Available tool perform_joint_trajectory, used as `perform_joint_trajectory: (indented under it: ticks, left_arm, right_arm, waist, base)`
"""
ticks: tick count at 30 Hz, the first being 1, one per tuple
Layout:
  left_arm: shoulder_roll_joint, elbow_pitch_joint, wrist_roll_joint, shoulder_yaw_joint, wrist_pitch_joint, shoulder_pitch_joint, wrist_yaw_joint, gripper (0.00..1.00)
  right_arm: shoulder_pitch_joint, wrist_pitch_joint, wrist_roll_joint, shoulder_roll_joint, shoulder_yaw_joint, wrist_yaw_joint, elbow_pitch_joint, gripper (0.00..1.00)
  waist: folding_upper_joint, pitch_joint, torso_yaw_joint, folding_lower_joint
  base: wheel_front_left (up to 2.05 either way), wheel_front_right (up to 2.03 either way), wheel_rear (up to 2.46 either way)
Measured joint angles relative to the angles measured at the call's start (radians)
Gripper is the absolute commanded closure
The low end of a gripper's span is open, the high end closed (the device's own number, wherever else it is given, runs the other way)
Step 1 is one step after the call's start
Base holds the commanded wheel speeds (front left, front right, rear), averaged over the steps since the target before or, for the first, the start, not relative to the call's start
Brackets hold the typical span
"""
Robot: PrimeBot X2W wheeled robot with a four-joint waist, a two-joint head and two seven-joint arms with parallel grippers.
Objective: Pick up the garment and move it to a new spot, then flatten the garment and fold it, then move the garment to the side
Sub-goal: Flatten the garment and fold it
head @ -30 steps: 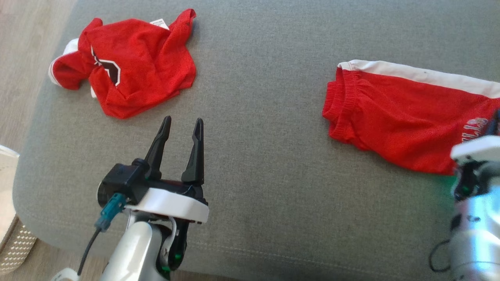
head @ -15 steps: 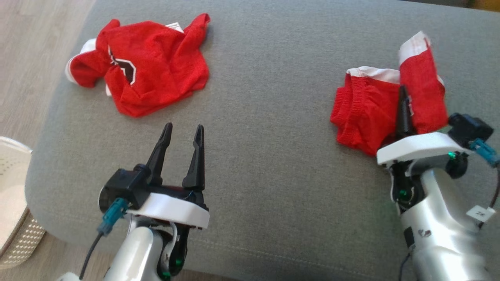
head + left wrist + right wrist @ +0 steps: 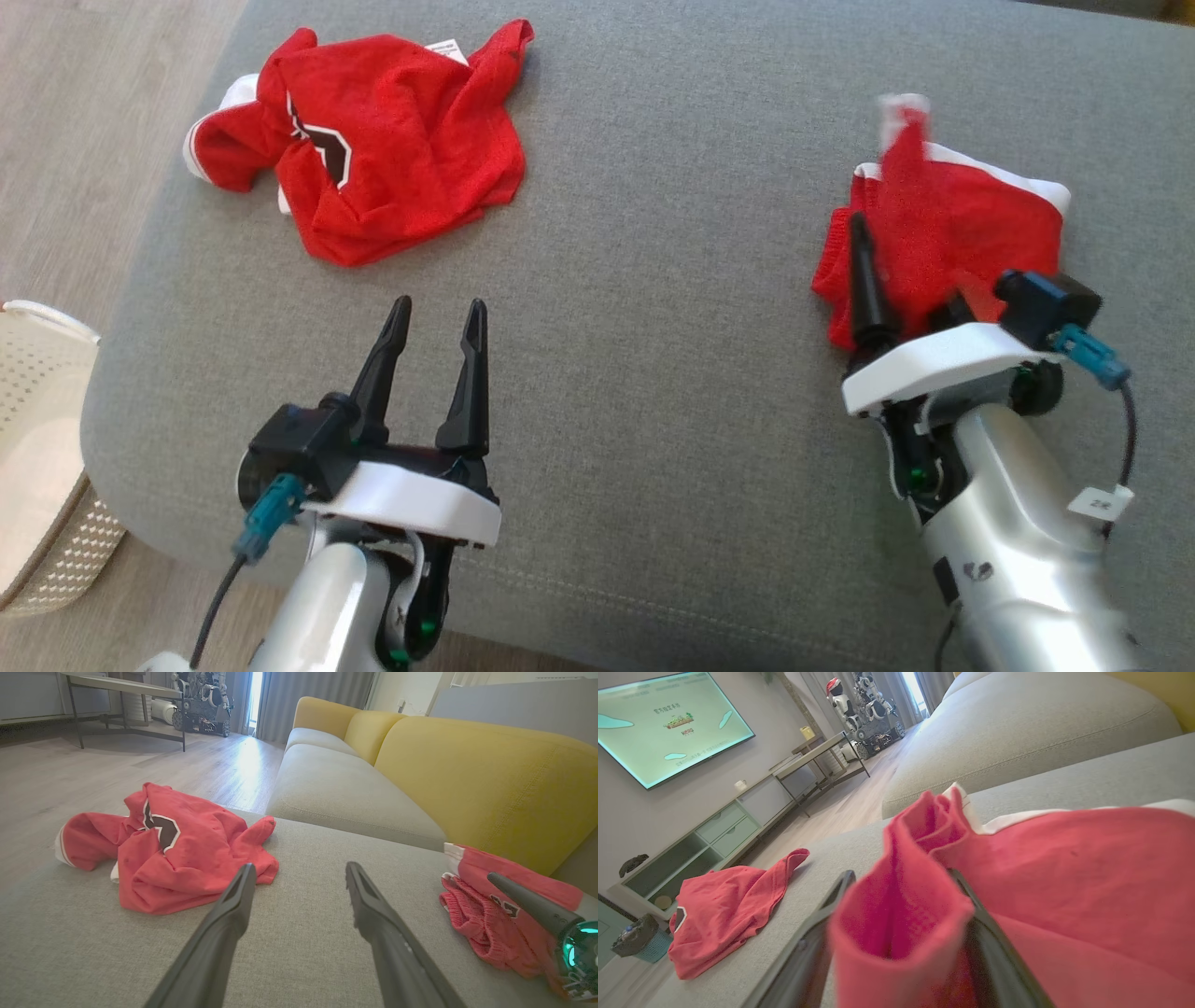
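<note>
The garment, red shorts (image 3: pixel 976 219) with a white side stripe, lies doubled over on the right of the grey sofa seat (image 3: pixel 653 373). My right gripper (image 3: pixel 904 271) stands open at its near edge. One finger (image 3: pixel 866 280) is bare and the other is under the cloth. In the right wrist view a loose fold of the shorts (image 3: pixel 1064 868) bulges between the spread fingers of the right gripper (image 3: pixel 901 872). My left gripper (image 3: pixel 441 303) is open and empty over the seat's front left, also seen in its own view (image 3: pixel 300 865), which shows the shorts (image 3: pixel 486 924) at right.
A crumpled red shirt (image 3: pixel 392 177) with a black-and-white logo lies at the seat's far left (image 3: pixel 187 858) (image 3: pixel 724 905). A white perforated basket (image 3: pixel 37 467) stands on the floor at left. The yellow backrest (image 3: pixel 467 774) rises behind the seat.
The right gripper carried one end of the shorts leftward over the rest, folding them, and its fingers have spread apart. The head camera shifted. The left gripper stayed put.
</note>
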Motion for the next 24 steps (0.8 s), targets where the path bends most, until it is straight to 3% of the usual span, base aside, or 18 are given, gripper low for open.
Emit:
perform_joint_trajectory:
  ticks: [6,18,24]
  left_arm:
    - [0.0,0.0,0.0,0.0,0.0,0.0,0.0,0.0]
    - [0.0,0.001,0.0,-0.005,0.0,-0.002,0.0,0.0]
    - [0.0,0.005,0.003,-0.001,0.0,-0.002,0.0,0.0]
  right_arm:
    - [0.0,0.003,0.0,0.0,0.055,0.0,-0.007,0.0]
    - [0.0,0.13,0.073,-0.009,0.195,0.0,0.036,0.0]
    - [0.0,0.118,0.094,-0.009,0.23,0.0,0.046,0.0]
  waist:
    - [0.0,0.006,-0.002,0.0]
    - [0.0,0.023,-0.008,0.0]
    - [0.0,0.003,-0.031,0.0]
  base:
    - [0.0,0.0,0.0]
    - [0.0,0.0,0.0]
    - [0.0,0.0,0.0]
